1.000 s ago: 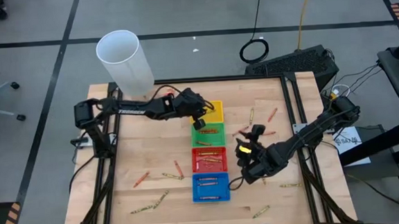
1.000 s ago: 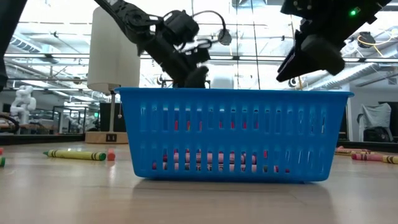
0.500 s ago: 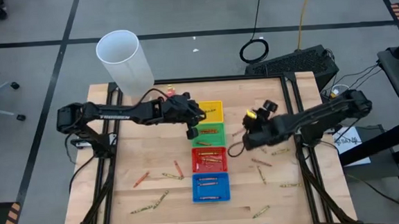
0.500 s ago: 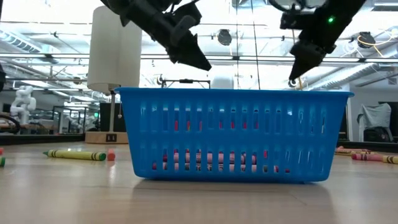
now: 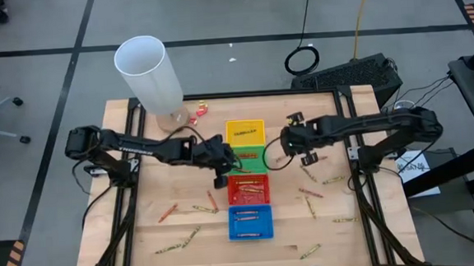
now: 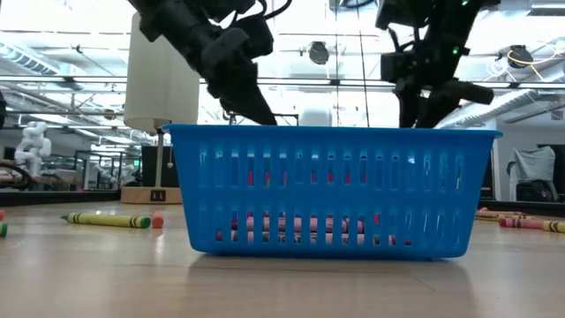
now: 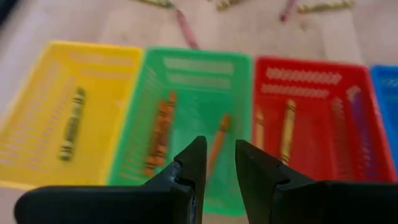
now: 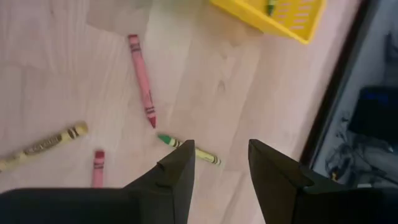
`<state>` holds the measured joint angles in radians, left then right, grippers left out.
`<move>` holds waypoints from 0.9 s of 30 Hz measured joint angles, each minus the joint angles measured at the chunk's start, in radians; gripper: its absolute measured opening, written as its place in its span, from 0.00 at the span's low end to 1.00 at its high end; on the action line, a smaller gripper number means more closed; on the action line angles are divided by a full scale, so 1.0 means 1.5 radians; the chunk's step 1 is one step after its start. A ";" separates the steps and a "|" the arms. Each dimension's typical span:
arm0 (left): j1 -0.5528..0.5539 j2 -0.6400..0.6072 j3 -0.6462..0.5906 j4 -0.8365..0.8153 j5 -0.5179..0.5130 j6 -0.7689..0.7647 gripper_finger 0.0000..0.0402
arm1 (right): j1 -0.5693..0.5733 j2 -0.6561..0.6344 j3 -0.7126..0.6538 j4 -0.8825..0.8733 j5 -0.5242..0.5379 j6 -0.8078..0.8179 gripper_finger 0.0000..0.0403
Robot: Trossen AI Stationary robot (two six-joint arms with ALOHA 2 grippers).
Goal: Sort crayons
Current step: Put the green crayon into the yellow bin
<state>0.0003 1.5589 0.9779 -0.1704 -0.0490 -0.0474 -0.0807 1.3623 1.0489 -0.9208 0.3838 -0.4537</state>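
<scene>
4 trays (image 5: 244,132) in row (yellow tray: 1 crayon (image 7: 71,124)).

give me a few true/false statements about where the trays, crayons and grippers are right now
1. The four plastic trays run yellow, green, red, blue in one row. True.
2. The yellow tray holds no crayon. False: one olive-yellow crayon lies in it.
3. The left gripper carries a crayon. False: the gap between its fingers is empty.
4. The right gripper hovers over loose crayons on the wooden table, fingers apart. True.
5. The tall white cylinder stands inside the blue tray. False: it stands at the table's far left corner.
</scene>
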 joint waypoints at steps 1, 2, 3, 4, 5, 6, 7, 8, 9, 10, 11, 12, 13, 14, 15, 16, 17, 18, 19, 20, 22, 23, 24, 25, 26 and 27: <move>-0.009 -0.001 -0.004 0.002 0.000 0.000 0.21 | -0.011 0.006 0.000 0.005 -0.017 -0.020 0.33; -0.019 -0.006 -0.011 0.002 -0.002 0.000 0.21 | -0.022 0.010 0.000 0.009 -0.037 -0.036 0.33; -0.027 -0.012 -0.017 0.000 -0.004 0.000 0.21 | -0.033 0.016 0.000 0.011 -0.063 -0.043 0.33; -0.034 -0.016 -0.020 0.001 -0.007 -0.002 0.21 | -0.044 0.022 0.000 0.012 -0.090 -0.050 0.33; -0.040 -0.021 -0.023 0.005 -0.011 -0.006 0.21 | -0.053 0.027 0.000 0.011 -0.113 -0.061 0.33; -0.046 -0.029 -0.028 -0.001 -0.019 -0.011 0.21 | -0.060 0.034 0.000 0.009 -0.132 -0.079 0.33; -0.050 -0.038 -0.034 -0.011 -0.028 -0.014 0.21 | -0.067 0.041 -0.001 0.006 -0.140 -0.101 0.33; -0.053 -0.044 -0.035 -0.014 -0.038 -0.016 0.21 | -0.073 0.046 -0.008 0.006 -0.148 -0.128 0.33; -0.056 -0.051 -0.034 -0.007 -0.046 -0.016 0.21 | -0.081 0.051 -0.018 0.008 -0.152 -0.158 0.33; -0.059 -0.059 -0.033 -0.011 -0.057 -0.016 0.21 | -0.088 0.057 -0.028 0.014 -0.154 -0.182 0.33; -0.061 -0.070 -0.033 -0.022 -0.065 -0.016 0.21 | -0.097 0.063 -0.039 0.023 -0.154 -0.200 0.33; -0.063 -0.076 -0.034 -0.022 -0.074 -0.017 0.21 | -0.108 0.065 -0.054 0.032 -0.155 -0.214 0.33; -0.065 -0.080 -0.033 -0.013 -0.080 -0.017 0.21 | -0.119 0.067 -0.070 0.045 -0.156 -0.222 0.33; -0.067 -0.085 -0.032 -0.015 -0.087 -0.018 0.21 | -0.128 0.069 -0.083 0.061 -0.160 -0.232 0.33; -0.069 -0.090 -0.033 -0.024 -0.092 -0.018 0.21 | -0.138 0.070 -0.095 0.074 -0.163 -0.243 0.34; -0.072 -0.092 -0.034 -0.021 -0.095 -0.017 0.21 | -0.149 0.070 -0.108 0.086 -0.170 -0.254 0.34; -0.074 -0.092 -0.033 -0.009 -0.096 -0.017 0.21 | -0.159 0.071 -0.118 0.093 -0.172 -0.265 0.35; -0.076 -0.091 -0.032 -0.007 -0.099 -0.017 0.21 | -0.168 0.071 -0.124 0.099 -0.172 -0.276 0.36; -0.076 -0.091 -0.032 -0.013 -0.104 -0.017 0.21 | -0.176 0.073 -0.130 0.105 -0.171 -0.291 0.37; -0.077 -0.091 -0.033 -0.013 -0.108 -0.018 0.21 | -0.184 0.074 -0.135 0.113 -0.171 -0.307 0.38; -0.077 -0.091 -0.033 -0.012 -0.111 -0.022 0.21 | -0.195 0.076 -0.143 0.126 -0.170 -0.341 0.39; -0.077 -0.091 -0.033 -0.012 -0.112 -0.025 0.21 | -0.199 0.075 -0.146 0.136 -0.170 -0.359 0.40; -0.076 -0.091 -0.033 -0.011 -0.113 -0.029 0.21 | -0.203 0.075 -0.150 0.149 -0.171 -0.379 0.41; -0.076 -0.091 -0.033 -0.012 -0.116 -0.031 0.21 | -0.207 0.075 -0.153 0.162 -0.172 -0.403 0.41; -0.075 -0.091 -0.033 -0.012 -0.123 -0.033 0.21 | -0.210 0.075 -0.157 0.172 -0.172 -0.427 0.41; -0.076 -0.091 -0.033 -0.012 -0.129 -0.033 0.21 | -0.214 0.075 -0.161 0.183 -0.172 -0.450 0.41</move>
<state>-0.1131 1.4220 0.9283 -0.1879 -0.2433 -0.0967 -0.4010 1.4742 0.8072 -0.6456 0.1257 -1.1288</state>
